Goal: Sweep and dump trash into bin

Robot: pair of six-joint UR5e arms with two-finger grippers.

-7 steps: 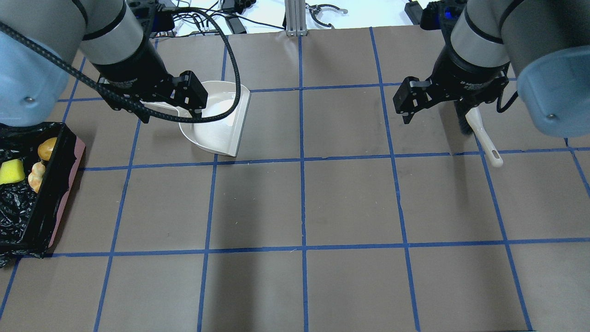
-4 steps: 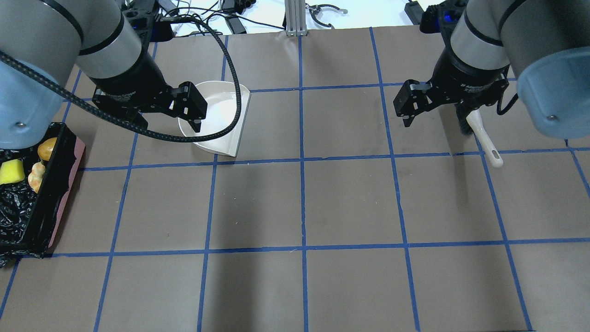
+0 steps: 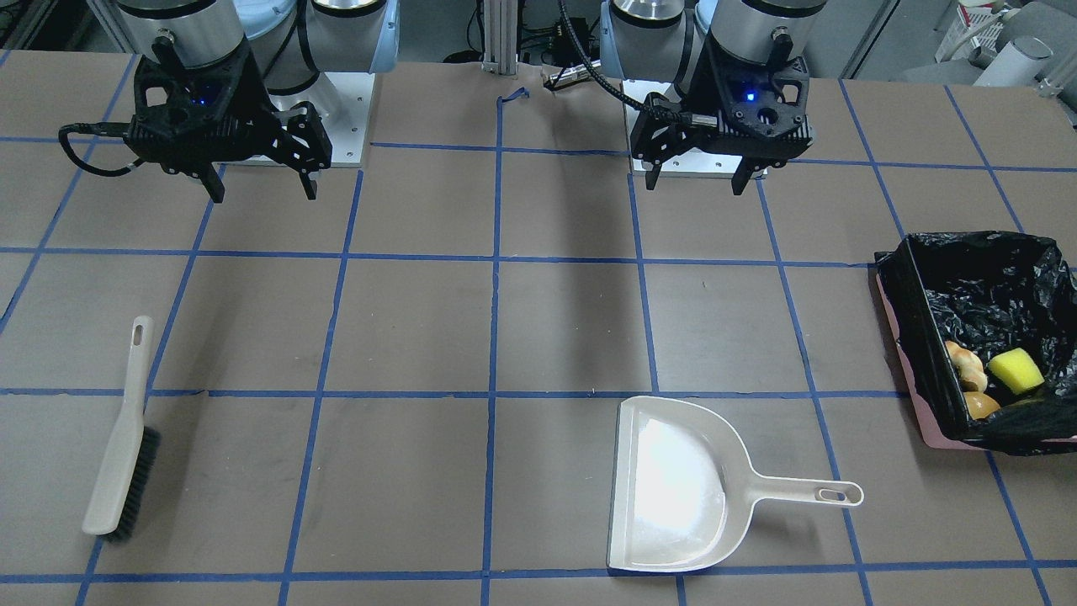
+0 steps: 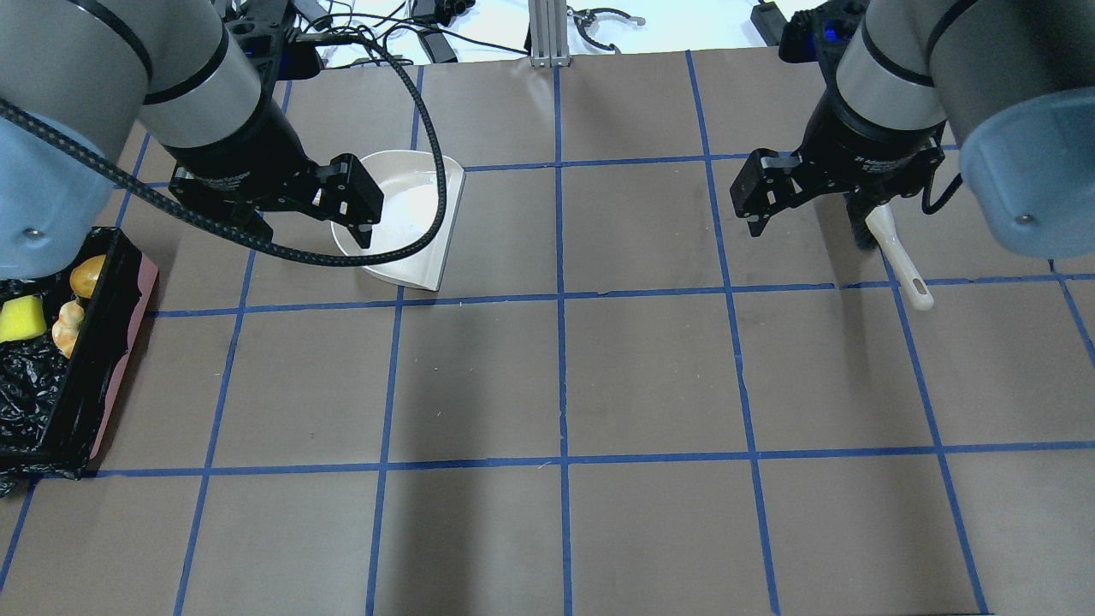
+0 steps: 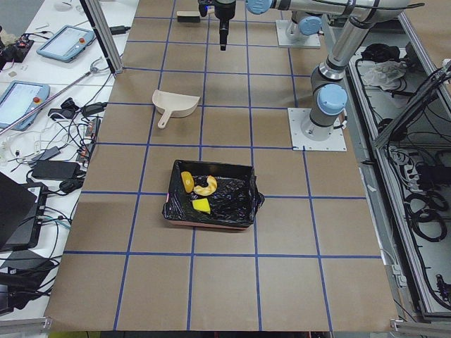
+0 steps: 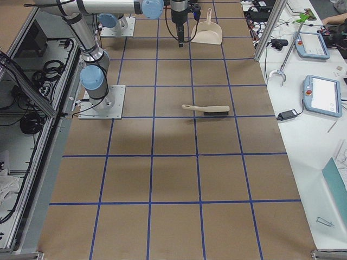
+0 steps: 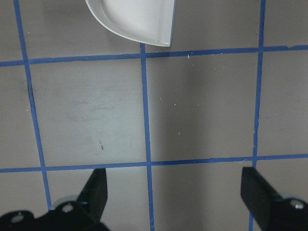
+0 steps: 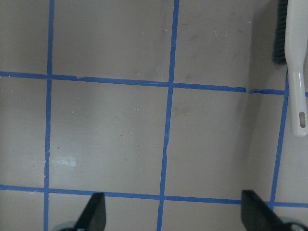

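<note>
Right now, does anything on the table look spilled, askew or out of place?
Nothing stands out. The potato, the croissant and the sponge all lie inside the bin. The dustpan lies flat and empty, and the brush lies flat too. The left gripper and the right gripper are open and hold nothing.

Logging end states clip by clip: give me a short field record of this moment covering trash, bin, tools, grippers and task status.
trash: potato, croissant piece and sponge, all inside the bin
bin: pink, lined with a black bag, on the table at the robot's left
dustpan: empty, flat on the table, not held
brush: lying on the table at the robot's right, not held
left gripper: open, empty, above the table
right gripper: open, empty, above the table
task status: looks complete, all three items in the bin
</note>
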